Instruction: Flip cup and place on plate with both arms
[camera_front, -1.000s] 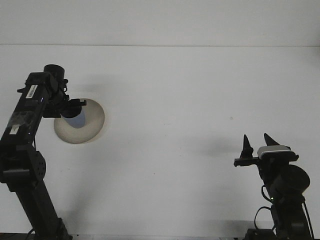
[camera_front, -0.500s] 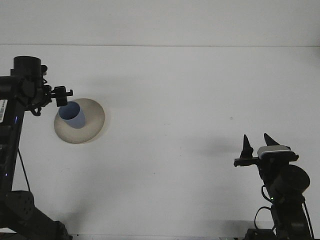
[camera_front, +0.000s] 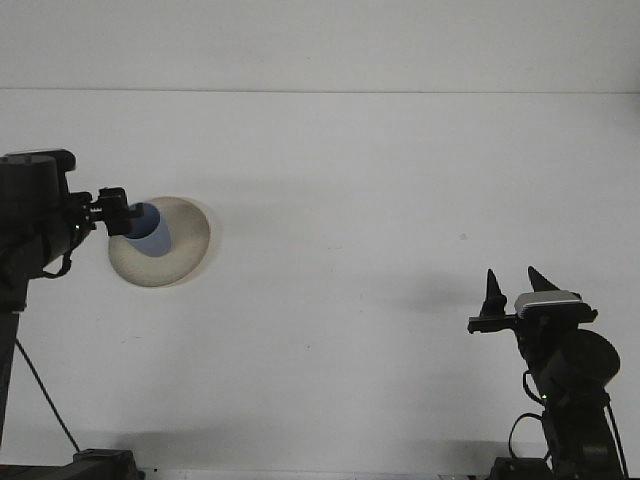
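A blue cup (camera_front: 152, 235) stands on the left half of a beige plate (camera_front: 186, 240) at the table's left side. My left gripper (camera_front: 117, 212) hangs just left of the cup's upper rim, open and holding nothing; its dark tip overlaps the cup's edge in this view, so contact cannot be judged. At the lower right, my right gripper (camera_front: 516, 283) points up and away from me. It is open, with nothing between its two pointed fingers, and it is far from the plate.
The white table (camera_front: 350, 200) runs back to a pale wall. The left arm's dark body (camera_front: 30, 215) fills the left edge and the right arm's base (camera_front: 570, 390) sits at the bottom right corner.
The left gripper, which was over the cup a second ago, has drawn back to the left and left the cup on the plate. The right arm has not moved.
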